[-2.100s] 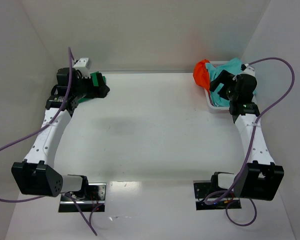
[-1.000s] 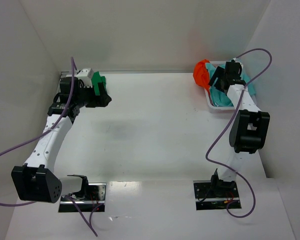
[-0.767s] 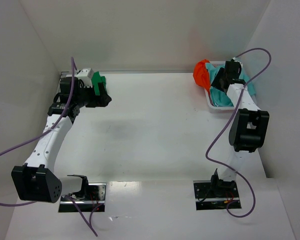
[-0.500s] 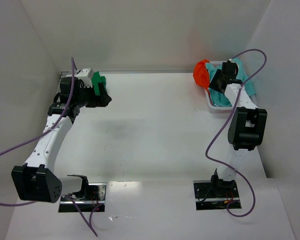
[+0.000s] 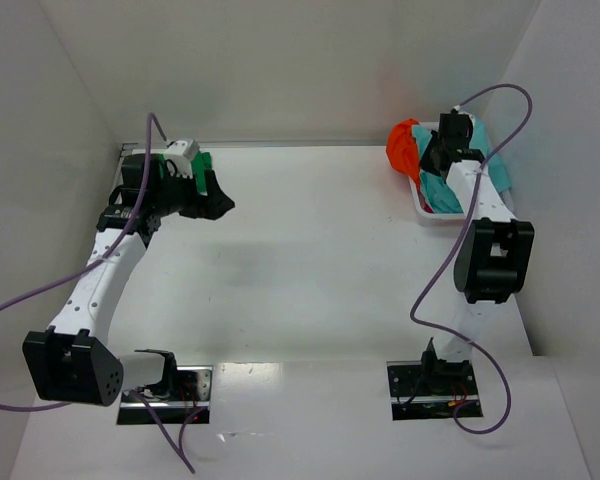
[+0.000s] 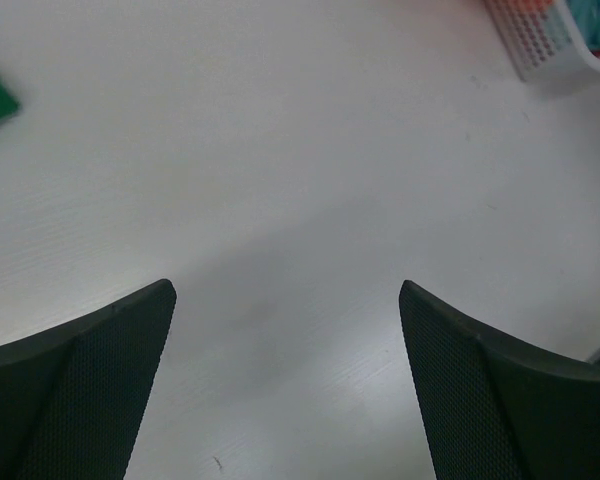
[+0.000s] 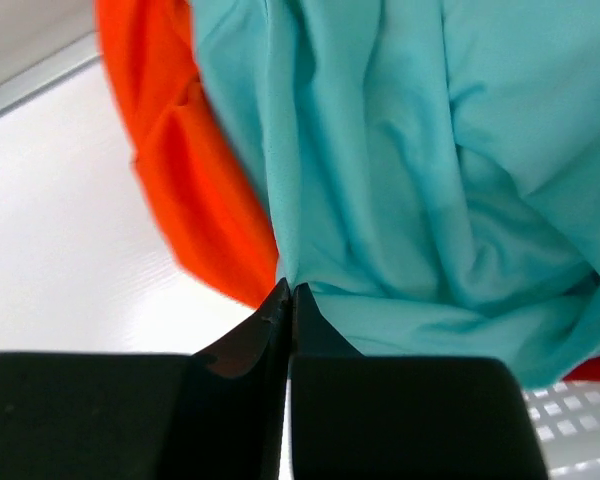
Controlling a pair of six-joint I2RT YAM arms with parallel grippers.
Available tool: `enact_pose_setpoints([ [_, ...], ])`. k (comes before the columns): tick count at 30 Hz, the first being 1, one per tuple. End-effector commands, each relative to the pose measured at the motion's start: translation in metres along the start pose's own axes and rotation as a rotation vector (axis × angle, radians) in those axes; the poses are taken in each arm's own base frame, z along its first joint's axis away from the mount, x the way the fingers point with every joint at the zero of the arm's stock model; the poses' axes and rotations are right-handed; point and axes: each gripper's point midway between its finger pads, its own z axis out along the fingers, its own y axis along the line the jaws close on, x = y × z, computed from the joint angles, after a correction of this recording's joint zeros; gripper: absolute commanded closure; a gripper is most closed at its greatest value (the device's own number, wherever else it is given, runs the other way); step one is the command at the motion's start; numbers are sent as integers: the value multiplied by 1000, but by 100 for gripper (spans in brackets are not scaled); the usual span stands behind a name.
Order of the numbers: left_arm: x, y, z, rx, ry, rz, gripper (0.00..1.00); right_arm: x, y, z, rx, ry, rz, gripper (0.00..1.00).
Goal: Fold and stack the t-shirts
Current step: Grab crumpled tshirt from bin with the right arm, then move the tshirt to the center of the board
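**Right gripper closed on the teal shirt in the basket**

The right gripper (image 7: 287, 290) was seen with its fingers pressed together at the far right of the table (image 5: 310, 260), and a fold of the teal shirt (image 7: 420, 170) was pinched at their tips. That shirt was heaped in the white mesh basket (image 5: 425, 215), and the orange shirt (image 7: 180, 170) was draped over the basket's left side, touching the teal one. The left gripper (image 6: 287, 290) was held wide open above bare table at the far left, with nothing between its fingers. The green shirt (image 5: 202, 160) was lying just beside it, against the far edge.
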Motion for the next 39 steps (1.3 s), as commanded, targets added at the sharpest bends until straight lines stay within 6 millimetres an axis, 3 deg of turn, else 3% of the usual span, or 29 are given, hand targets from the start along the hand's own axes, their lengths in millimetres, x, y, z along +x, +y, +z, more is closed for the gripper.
enact_pose_setpoints([
  [1, -12, -57, -12, 283, -42, 176, 0, -92, 48, -99, -87, -254, -2, 100],
  [4, -11, -77, -12, 382, -35, 205, 0, -105, 105, -166, -251, -327, -5, 100],
  [5, -12, -81, -13, 403, -43, 212, 0, -109, 108, -178, -279, -338, 8, 100],
  [6, -17, -84, -12, 424, -48, 208, 0, -104, 128, -202, -346, -343, 13, 100],
  [8, -23, -90, -8, 477, -62, 215, 0, -97, 159, -233, -447, -342, 6, 100],
  [11, -33, -99, -7, 532, -80, 210, 0, -97, 183, -270, -561, -340, 30, 100],
  [14, -44, -108, -1, 577, -97, 240, 0, -104, 205, -321, -754, -355, 66, 100],
  [17, -56, -129, 4, 626, -107, 270, 0, -109, 222, -357, -919, -347, 105, 100],
  [22, -69, -186, 16, 702, -134, 297, 0, -108, 232, -372, -979, -337, 124, 100],
  [23, -64, -191, 36, 664, -120, 260, 0, -104, 237, -373, -998, -324, 130, 100],
  [24, -65, -197, 37, 662, -126, 248, 0, -103, 238, -374, -1007, -319, 126, 100],
  [28, -50, -226, 71, 739, -82, 149, 0, -97, 245, -377, -1027, -308, 118, 100],
  [30, -41, -269, 77, 799, -71, 187, 0, -97, 245, -377, -1027, -308, 118, 100],
  [31, -34, -263, 87, 768, -50, 183, 0, -97, 245, -377, -1027, -308, 118, 100],
  [32, -27, -281, 93, 777, -37, 206, 0, -97, 245, -377, -1027, -308, 118, 100],
  [35, -15, -285, 117, 699, -14, 167, 0, -97, 242, -372, -999, -324, 100, 100],
  [39, -8, -287, 134, 679, -5, 122, 0, -99, 240, -377, -1002, -336, 93, 100],
])
